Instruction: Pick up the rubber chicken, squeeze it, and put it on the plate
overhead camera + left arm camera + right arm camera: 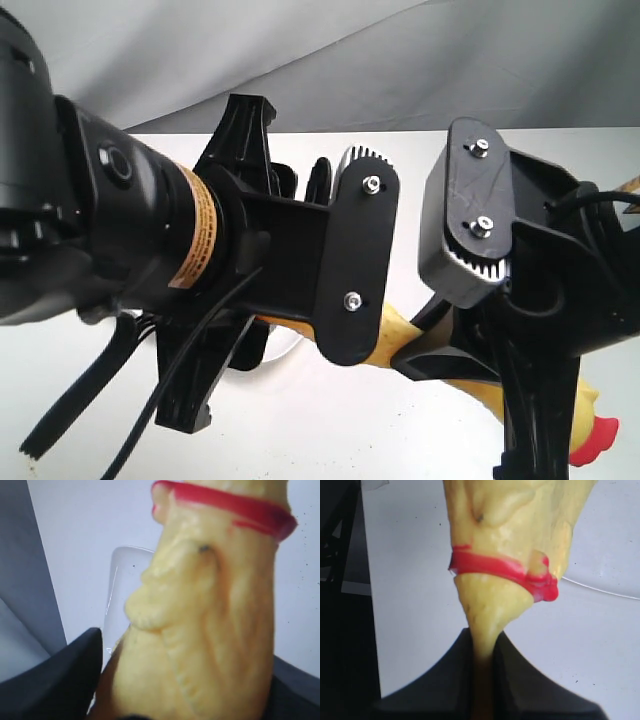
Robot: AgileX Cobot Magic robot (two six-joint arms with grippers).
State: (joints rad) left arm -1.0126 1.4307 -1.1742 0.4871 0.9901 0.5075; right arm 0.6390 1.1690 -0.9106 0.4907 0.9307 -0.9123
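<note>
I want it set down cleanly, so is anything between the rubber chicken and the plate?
Nothing visible does. The left gripper and right gripper both grip the rubber chicken, and the part of the plate that shows is bare; the rest is hidden.

Black arms, silver screws, orange label

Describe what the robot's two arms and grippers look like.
Both arms are black. The left arm is a thick cylinder with an orange label band and black cables hanging off it. The left finger plate is rounded and black, the right finger plate greyer; each has two silver screws and a ribbed silver pad.
</note>
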